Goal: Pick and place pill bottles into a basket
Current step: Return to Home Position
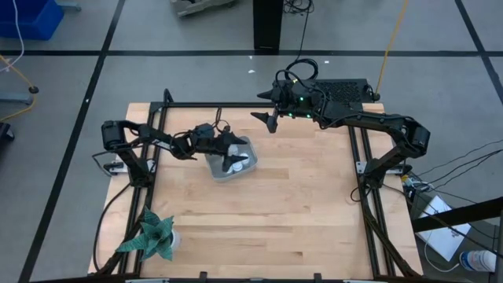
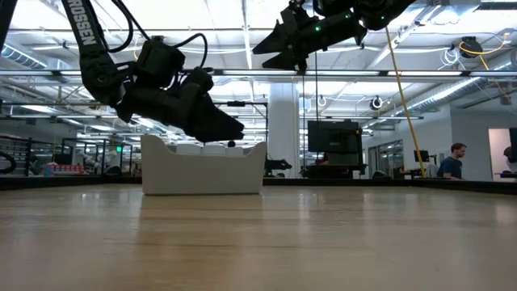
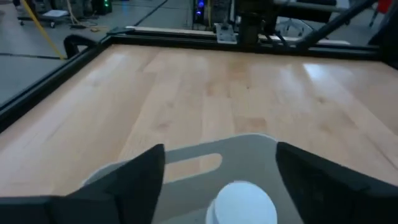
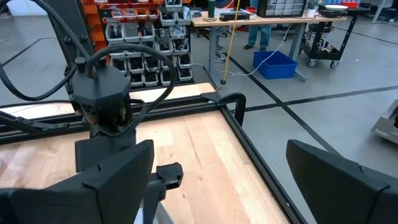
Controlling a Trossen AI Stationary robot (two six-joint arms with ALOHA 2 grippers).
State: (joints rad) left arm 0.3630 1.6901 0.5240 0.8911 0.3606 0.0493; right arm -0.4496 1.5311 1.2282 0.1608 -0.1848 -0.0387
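The pale grey basket (image 1: pixel 222 169) stands on the table left of centre; it also shows in the low view (image 2: pixel 202 171). White pill bottles (image 1: pixel 243 163) lie inside it. In the left wrist view one white bottle cap (image 3: pixel 242 204) shows below the basket's wall with its handle slot (image 3: pixel 202 163). My left gripper (image 1: pixel 233 156) hovers open over the basket, its fingers on either side of that bottle without touching it (image 3: pixel 219 150). My right gripper (image 1: pixel 271 112) is open and empty, high above the table's far edge (image 2: pixel 279 44).
A green star-shaped plant-like object (image 1: pixel 149 236) stands at the near left corner. A black frame (image 1: pixel 259 104) borders the table. Bare wood (image 1: pixel 299 196) lies to the right of and nearer than the basket. A person (image 2: pixel 454 162) stands far off in the room.
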